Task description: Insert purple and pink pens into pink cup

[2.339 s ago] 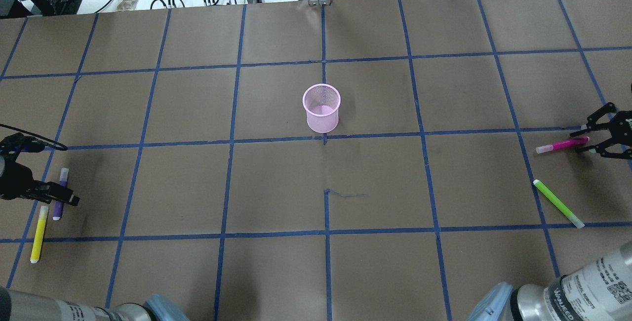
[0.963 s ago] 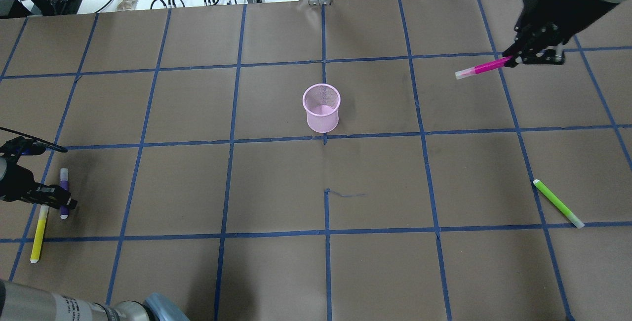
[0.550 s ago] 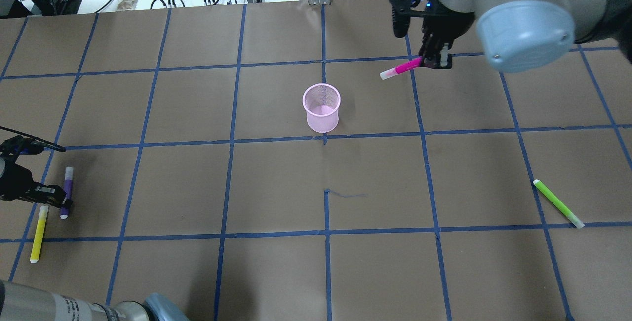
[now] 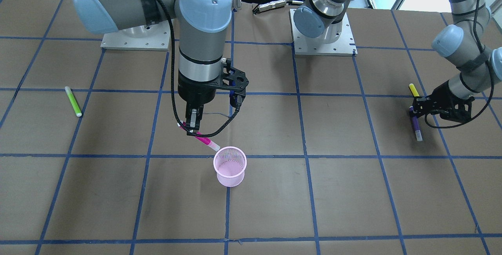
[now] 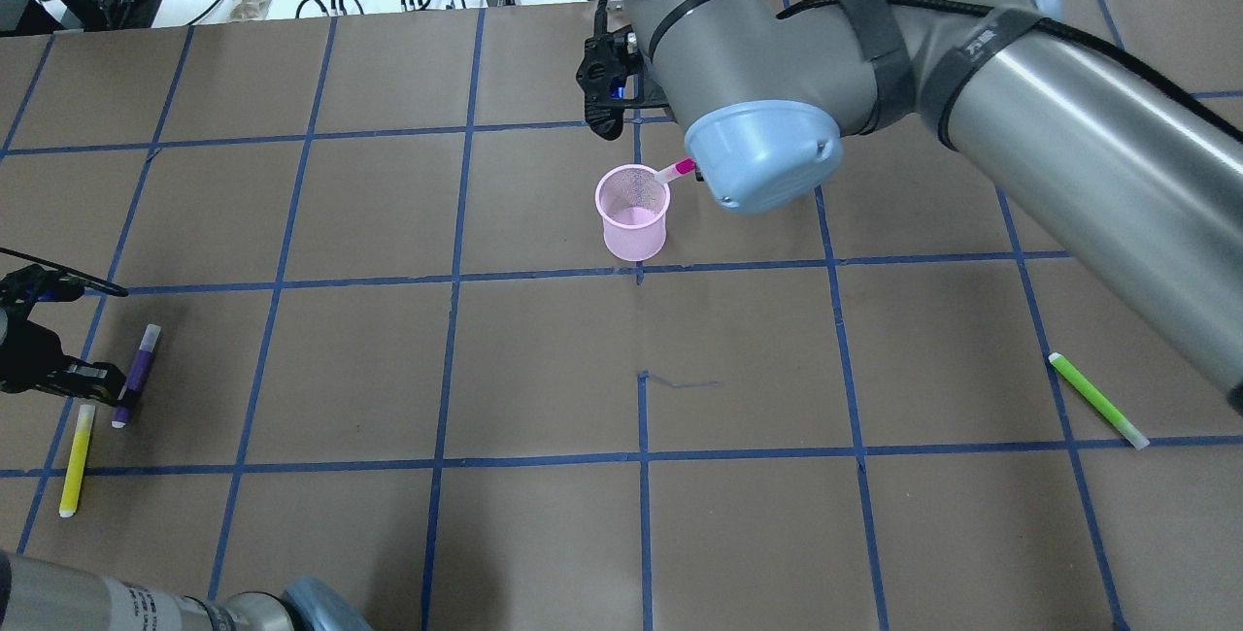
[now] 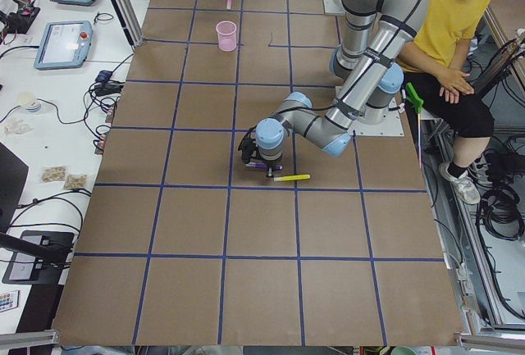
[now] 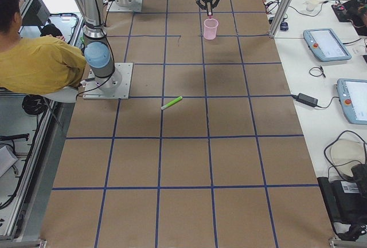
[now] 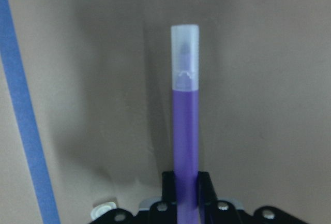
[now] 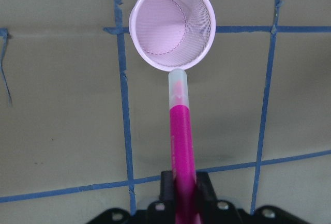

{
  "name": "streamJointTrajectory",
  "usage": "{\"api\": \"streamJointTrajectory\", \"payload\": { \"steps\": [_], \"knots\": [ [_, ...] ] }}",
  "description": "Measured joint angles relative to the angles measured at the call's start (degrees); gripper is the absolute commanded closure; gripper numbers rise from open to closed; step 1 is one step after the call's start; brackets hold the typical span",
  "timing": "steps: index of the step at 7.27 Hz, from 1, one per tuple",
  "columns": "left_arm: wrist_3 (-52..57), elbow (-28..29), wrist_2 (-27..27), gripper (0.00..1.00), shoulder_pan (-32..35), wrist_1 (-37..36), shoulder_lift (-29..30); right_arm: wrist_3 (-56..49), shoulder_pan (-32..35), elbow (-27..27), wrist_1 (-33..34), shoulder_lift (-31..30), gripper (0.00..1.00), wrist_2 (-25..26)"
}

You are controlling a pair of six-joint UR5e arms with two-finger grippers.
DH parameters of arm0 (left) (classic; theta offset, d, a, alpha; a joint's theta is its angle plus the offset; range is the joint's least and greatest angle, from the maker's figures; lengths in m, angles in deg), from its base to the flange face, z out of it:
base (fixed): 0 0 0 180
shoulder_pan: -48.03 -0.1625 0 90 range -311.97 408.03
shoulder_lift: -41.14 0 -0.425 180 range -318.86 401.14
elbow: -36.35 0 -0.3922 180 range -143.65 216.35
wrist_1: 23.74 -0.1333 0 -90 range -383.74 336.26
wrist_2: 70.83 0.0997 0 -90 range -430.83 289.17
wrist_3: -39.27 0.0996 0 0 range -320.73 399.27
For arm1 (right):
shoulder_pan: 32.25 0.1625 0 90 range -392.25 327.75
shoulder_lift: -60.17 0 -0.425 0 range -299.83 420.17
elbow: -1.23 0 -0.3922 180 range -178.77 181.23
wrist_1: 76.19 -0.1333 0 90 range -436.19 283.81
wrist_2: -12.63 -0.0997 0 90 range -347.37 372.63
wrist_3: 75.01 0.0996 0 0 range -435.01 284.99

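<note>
The pink mesh cup (image 5: 632, 214) stands upright near the table's middle; it also shows in the front view (image 4: 230, 166) and the right wrist view (image 9: 172, 25). My right gripper (image 4: 191, 128) is shut on the pink pen (image 5: 677, 170). It holds the pen tilted, with the clear cap at the cup's rim (image 9: 177, 79). My left gripper (image 5: 109, 384) is shut on the purple pen (image 5: 136, 374) at the table's left edge, low over the paper. The purple pen points away from the fingers in the left wrist view (image 8: 185, 120).
A yellow pen (image 5: 76, 461) lies right next to my left gripper. A green pen (image 5: 1097, 400) lies on the right side of the table. My right arm's elbow (image 5: 762, 141) hangs over the area beside the cup. Cables lie past the far edge.
My right arm lifted the pink pen from the table's right side and carried it left to the cup's rim. My left gripper stayed put but closed on the purple pen.
</note>
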Motion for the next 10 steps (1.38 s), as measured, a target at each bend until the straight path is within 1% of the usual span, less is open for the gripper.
{"api": "streamJointTrajectory", "payload": {
  "steps": [3, 4, 5, 6, 7, 8, 10],
  "knots": [
    [-0.1, 1.6, 0.8, 1.00, 1.0, 1.4, -2.1, 2.0, 3.3, -1.0, 1.4, 4.9, 1.00, 3.4],
    [-0.4, 2.2, 0.8, 1.00, 1.8, 3.8, -3.6, 2.2, 3.9, -1.2, 1.9, 6.3, 1.00, 3.8],
    [-1.0, 3.5, 0.6, 1.00, 2.9, 8.5, -5.6, 2.3, 4.2, -1.4, 2.2, 7.2, 0.97, 4.0],
    [-1.6, 6.3, 0.4, 1.00, 4.1, 15.9, -7.5, 2.4, 4.7, -1.7, 2.6, 8.1, 0.53, 4.0],
    [-2.2, 9.6, 0.1, 1.00, 5.3, 23.1, -8.7, 2.4, 5.3, -1.8, 3.1, 9.0, 0.01, 4.1],
    [-2.5, 12.0, -0.5, 1.00, 6.6, 28.8, -9.5, 2.4, 5.5, -2.0, 3.5, 9.6, 0.00, 4.0],
    [-2.7, 13.7, -3.4, 1.00, 7.9, 37.0, -10.1, 2.2, 4.8, -3.0, 3.5, 9.3, 0.00, 3.6]
  ]
}}
